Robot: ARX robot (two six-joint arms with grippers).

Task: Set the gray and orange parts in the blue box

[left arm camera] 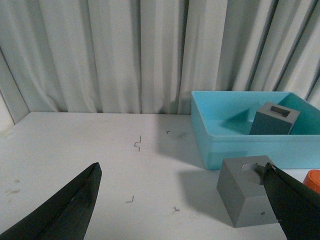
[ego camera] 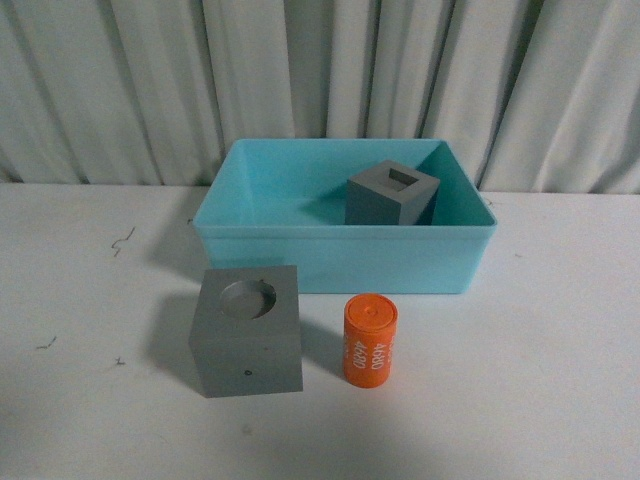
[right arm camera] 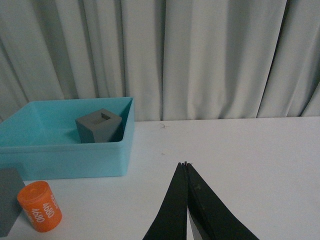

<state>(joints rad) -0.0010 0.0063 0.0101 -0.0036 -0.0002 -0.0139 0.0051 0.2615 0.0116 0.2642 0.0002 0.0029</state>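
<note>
The blue box (ego camera: 250, 175) stands at the table's back middle. Inside it, toward the right, sits a gray cube with a rectangular recess (ego camera: 392, 195). In front of the box a second gray cube with a round recess (ego camera: 247, 330) rests on the table, and the orange cylinder printed "4680" (ego camera: 370, 338) stands upright just right of it. Neither gripper shows in the front view. In the left wrist view my left gripper (left arm camera: 182, 172) is open, one finger overlapping the round-recess cube (left arm camera: 247, 192). In the right wrist view my right gripper (right arm camera: 186, 164) is shut on nothing, away from the cylinder (right arm camera: 40, 206).
A pleated white curtain (ego camera: 320, 80) hangs behind the white table (ego camera: 520, 400). Small dark marks (left arm camera: 138, 144) dot the tabletop left of the box.
</note>
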